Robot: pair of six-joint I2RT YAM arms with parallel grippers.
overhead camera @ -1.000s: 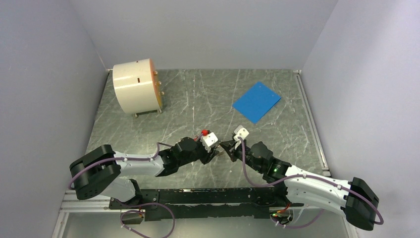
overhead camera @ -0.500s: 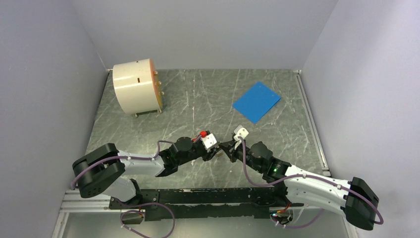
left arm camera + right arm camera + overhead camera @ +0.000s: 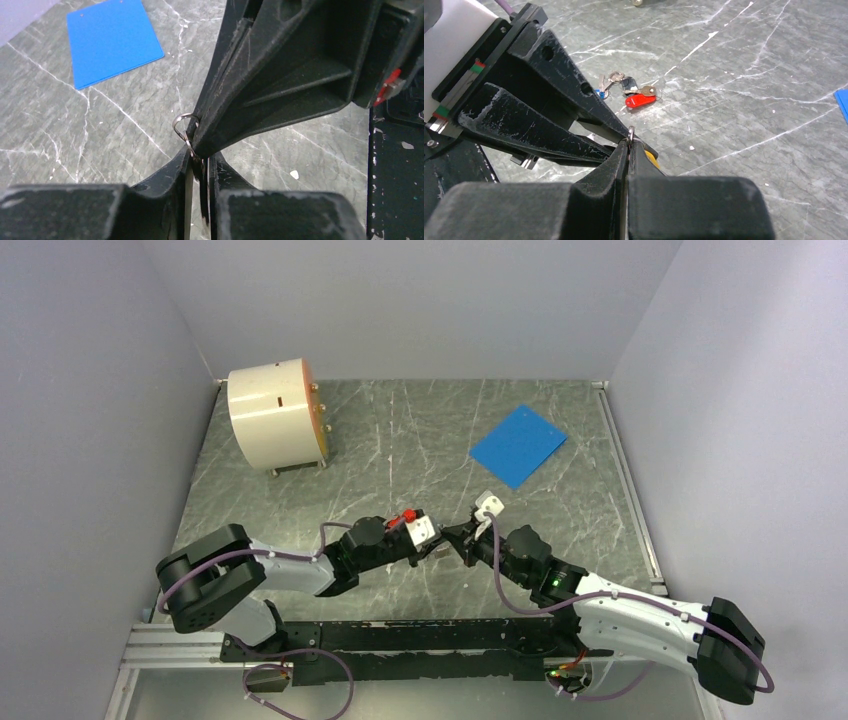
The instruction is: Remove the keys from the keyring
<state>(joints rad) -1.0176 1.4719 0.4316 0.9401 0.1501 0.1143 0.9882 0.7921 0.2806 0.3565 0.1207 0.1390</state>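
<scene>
My two grippers meet tip to tip over the middle of the table. The right gripper (image 3: 455, 540) (image 3: 628, 143) is shut on the thin silvery keyring (image 3: 630, 132), and a wire loop of it pokes out past the tips (image 3: 174, 125). An orange-yellow key tag (image 3: 652, 159) shows just behind the right fingers. The left gripper (image 3: 436, 551) (image 3: 200, 161) stands with its jaws a narrow gap apart around a thin dark piece hanging from the ring. Slivers of table show on both sides of that piece. A loose bunch of keys with a red tag (image 3: 639, 100) lies on the table beyond.
A blue sheet (image 3: 518, 445) (image 3: 112, 40) lies flat at the back right. A cream round drum (image 3: 275, 415) stands at the back left. Grey walls close in three sides. The black base rail (image 3: 400, 635) runs along the near edge.
The left jaws have drawn much closer together around the hanging piece, and the left arm has shifted slightly. The right arm and its grip have not moved.
</scene>
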